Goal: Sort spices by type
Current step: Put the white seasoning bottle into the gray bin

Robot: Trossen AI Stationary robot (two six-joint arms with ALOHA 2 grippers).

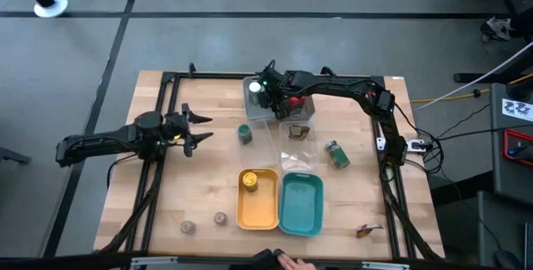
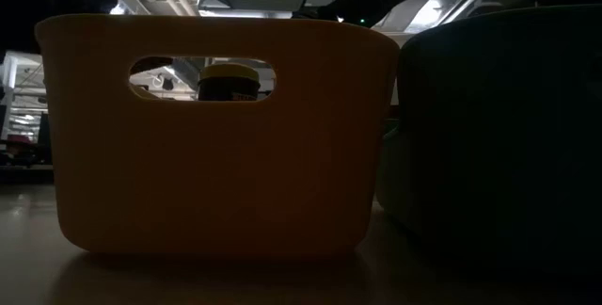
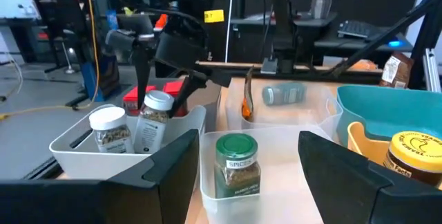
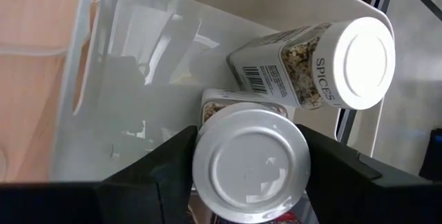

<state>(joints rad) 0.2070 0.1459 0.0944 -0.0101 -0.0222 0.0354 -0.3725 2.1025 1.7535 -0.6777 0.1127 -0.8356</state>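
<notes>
left gripper (image 1: pixel 202 128) hangs over bare wood at the left of the table (image 1: pixel 166 203), fingers spread, nothing between them, aimed toward the middle. down near the front edge, two small brownish jars (image 1: pixel 204 222) sit upright, round from above, just apart from each other.

moving right: a green-lid jar (image 3: pixel 237 165) stands upright in the clear tray (image 3: pixel 207 148), long axis vertical, glass sides showing greenish flakes, label reading "spices". the tray is thin see-through plastic. beside it the yellow tray (image 1: pixel 258 212) holds a yellow jar (image 1: pixel 249 182), upright at its far end; in the low view its lid peeks through the tray's oval handle slot. the teal tray (image 1: pixel 301 205) touches the yellow one, smooth plastic with rounded corners.

at the back, the grey tray (image 4: pixel 103 58). the right gripper (image 1: pixel 268 95) is over it, clamped on a silver-lid jar (image 4: pixel 250 165), its flat round metal-look lid facing the wrist camera, jar upright. next to it a white-lid jar (image 4: pixel 314 61), square-shouldered and clear, is full of pale flakes and has a barcode on its side; it leans in the wrist view but stands upright in the left wrist view. red boxy tins (image 3: pixel 155 89) show behind.

further right, a green jar (image 1: pixel 336 155) lies on its side on the wood, long axis diagonal.
</notes>
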